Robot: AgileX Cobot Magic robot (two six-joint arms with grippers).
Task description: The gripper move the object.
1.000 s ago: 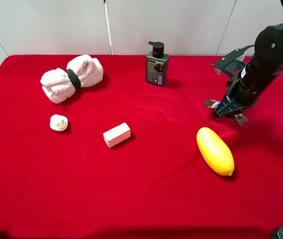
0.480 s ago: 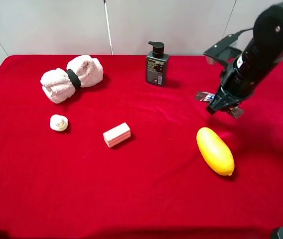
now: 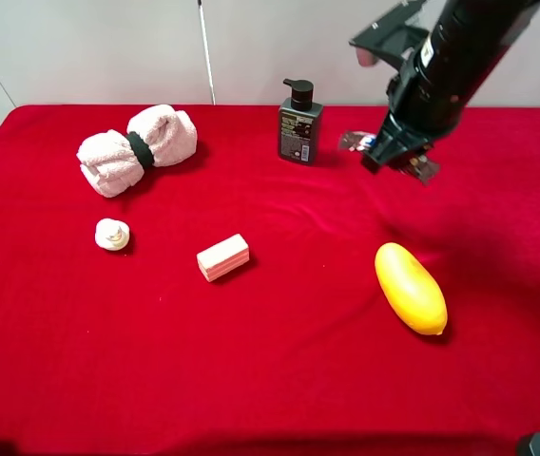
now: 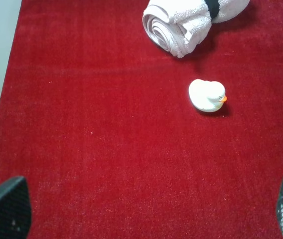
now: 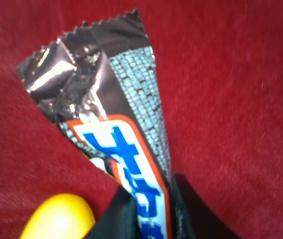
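My right gripper (image 3: 394, 152) is shut on the candy bar (image 3: 354, 141) and holds it in the air above the red cloth, just right of the black pump bottle (image 3: 299, 123). The bar's ends stick out on both sides of the fingers. In the right wrist view the dark brown wrapper with its white, blue and red label (image 5: 121, 139) rises from the gripper (image 5: 146, 219). My left gripper (image 4: 146, 219) is open and empty over bare cloth; only its fingertips (image 4: 4, 209) show.
A yellow oval fruit (image 3: 410, 288) lies at the front right and shows in the right wrist view (image 5: 57, 219). A pink block (image 3: 223, 256) lies mid-table. A rolled pink towel (image 3: 137, 149) and a small white duck (image 3: 111, 234) are on the left.
My right gripper has lifted the candy bar off the cloth near the yellow fruit and carried it up and back-left toward the pump bottle. The left arm has not moved.
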